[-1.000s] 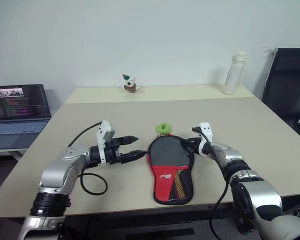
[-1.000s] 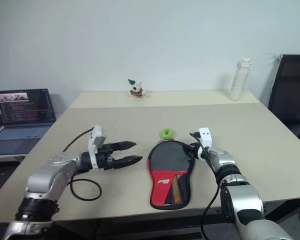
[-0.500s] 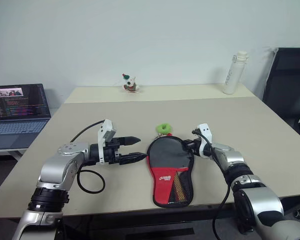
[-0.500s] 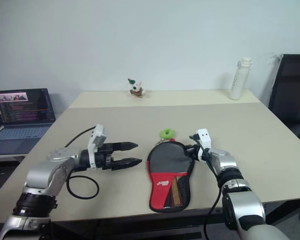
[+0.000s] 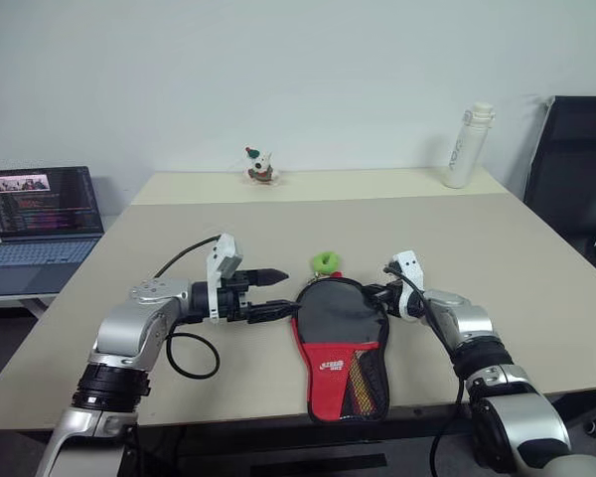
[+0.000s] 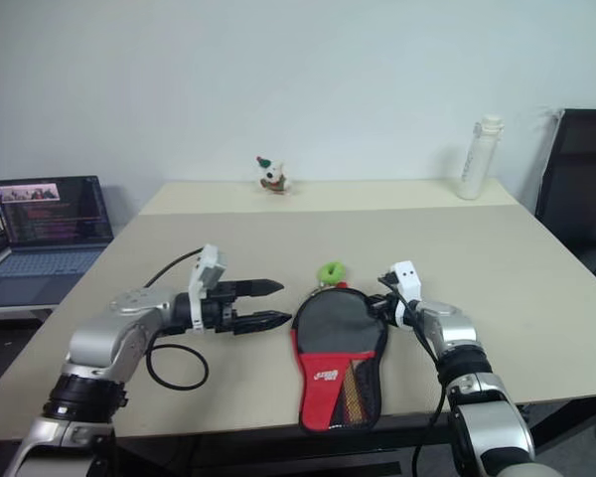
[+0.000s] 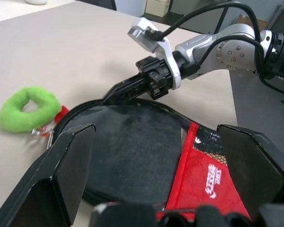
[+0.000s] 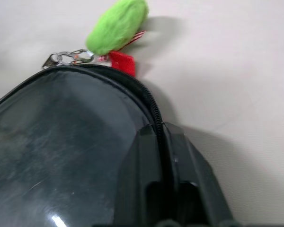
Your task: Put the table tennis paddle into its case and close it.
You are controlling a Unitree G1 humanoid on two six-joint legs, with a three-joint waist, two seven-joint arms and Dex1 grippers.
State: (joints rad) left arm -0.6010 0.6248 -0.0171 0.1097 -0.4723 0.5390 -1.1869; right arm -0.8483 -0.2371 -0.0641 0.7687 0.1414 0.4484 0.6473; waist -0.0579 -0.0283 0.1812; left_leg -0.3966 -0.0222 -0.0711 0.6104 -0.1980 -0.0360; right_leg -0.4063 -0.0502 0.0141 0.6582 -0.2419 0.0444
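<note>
The case (image 5: 340, 336) is seen lying flat on the beige bench (image 5: 497, 258), near its front edge, with the round black end turned away from the robot and the red-and-black meshed end with the white logo toward it. A green fluffy tag (image 5: 325, 261) is attached by a small metal ring at the far rim of the round end. The table tennis paddle itself cannot be made out; whether it is inside the case cannot be told.

The right tool (image 5: 381, 294) is held at the right rim of the round end, its two black fingers (image 8: 154, 156) pressed together on the zipper edge of the case. The left tool (image 6: 270, 304) is held just off the left rim of the case, its fingers spread wide and nothing between them, not touching the fabric.

Farther back, a small toy figure (image 5: 257, 166) and a white bottle (image 5: 464, 145) are stood on the bench. An open laptop (image 5: 38, 219) is placed on a side surface to the left.
</note>
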